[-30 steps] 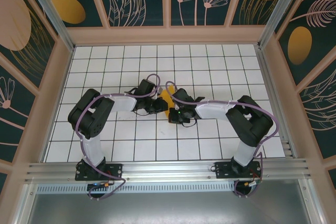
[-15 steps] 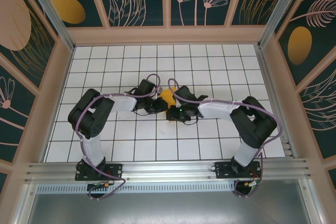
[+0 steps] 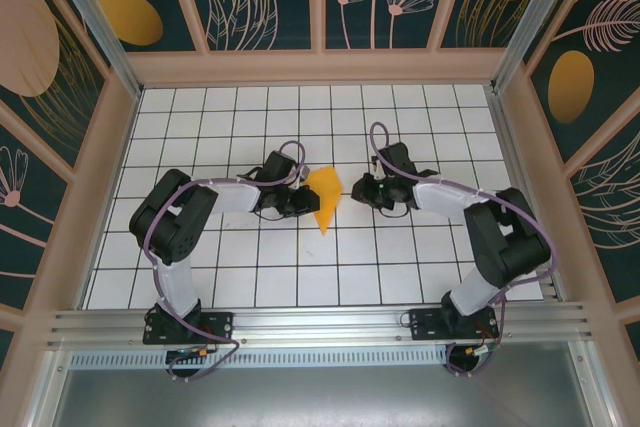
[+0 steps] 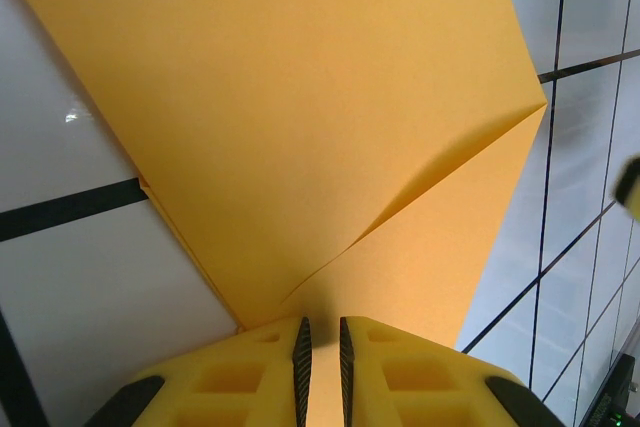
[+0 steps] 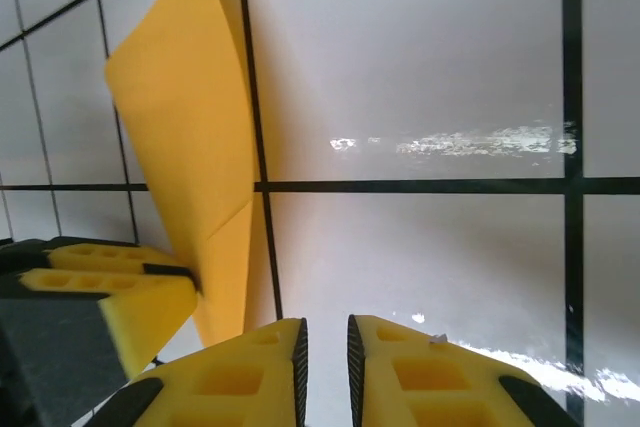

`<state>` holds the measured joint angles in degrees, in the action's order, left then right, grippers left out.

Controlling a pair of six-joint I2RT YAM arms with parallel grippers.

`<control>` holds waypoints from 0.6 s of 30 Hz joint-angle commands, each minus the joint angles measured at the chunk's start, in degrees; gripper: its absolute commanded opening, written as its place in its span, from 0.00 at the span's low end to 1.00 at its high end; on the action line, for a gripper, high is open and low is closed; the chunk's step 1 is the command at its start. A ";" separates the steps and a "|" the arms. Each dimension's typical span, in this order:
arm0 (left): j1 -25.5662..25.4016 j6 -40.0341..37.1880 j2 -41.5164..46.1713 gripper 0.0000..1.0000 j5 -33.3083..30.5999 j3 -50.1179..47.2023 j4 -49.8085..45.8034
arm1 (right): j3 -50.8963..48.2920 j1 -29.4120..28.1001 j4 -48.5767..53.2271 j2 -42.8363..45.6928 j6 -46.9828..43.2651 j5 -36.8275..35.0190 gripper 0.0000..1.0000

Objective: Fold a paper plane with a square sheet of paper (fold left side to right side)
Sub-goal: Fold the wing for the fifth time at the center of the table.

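The square sheet of paper point(image 3: 325, 197) is folded into an orange-yellow pointed shape, its tip toward the near edge, and is lifted partly off the table. My left gripper point(image 3: 299, 199) is part open, pressing on its left part. In the left wrist view the paper point(image 4: 300, 97) spreads out ahead with a diagonal flap edge, and it runs down between the left gripper point(image 4: 320, 325) jaws. My right gripper point(image 3: 366, 190) hangs about one tile to the right of the paper. In the right wrist view the right gripper point(image 5: 324, 325) has a narrow gap with nothing in it, and the paper point(image 5: 185, 137) stands ahead to the left.
The white grid table point(image 3: 420, 267) is walled by beige rails and dark patterned panels. An aluminium rail point(image 3: 320, 325) runs along the near edge by the arm bases. One yellow finger of the left gripper point(image 5: 105, 292) shows at the left of the right wrist view.
My right gripper has come off the paper and drawn back to the right and slightly farther away. The paper now shows more, and the left gripper has stayed in place on it.
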<state>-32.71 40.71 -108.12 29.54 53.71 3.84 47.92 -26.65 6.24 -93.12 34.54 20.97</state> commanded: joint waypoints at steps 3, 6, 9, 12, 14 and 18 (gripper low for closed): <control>-0.08 -1.59 -1.66 0.21 -4.75 0.03 -1.02 | 1.17 -0.20 -5.92 -5.55 2.65 4.43 0.21; -0.08 -1.59 -1.57 0.21 -4.67 0.06 -1.03 | 2.48 -0.43 -6.56 -7.43 2.81 4.73 0.21; -0.09 -1.57 -1.55 0.21 -4.67 0.16 -1.02 | 3.84 -0.90 -6.71 -8.65 2.72 5.23 0.21; -0.09 -1.57 -1.58 0.21 -4.62 0.16 -0.94 | 5.37 -1.63 -6.83 -10.03 2.63 5.82 0.21; -0.08 -1.60 -1.60 0.21 -4.52 0.16 -0.89 | 6.49 -1.99 -6.91 -11.07 2.38 6.48 0.21; -0.08 -1.55 -1.74 0.21 -4.51 0.16 -0.85 | 7.32 -2.43 -8.29 -11.35 2.19 7.74 0.21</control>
<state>-32.71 40.71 -108.12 29.54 53.71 3.84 53.56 -28.53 0.05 -103.83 36.58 26.61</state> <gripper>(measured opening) 0.207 0.211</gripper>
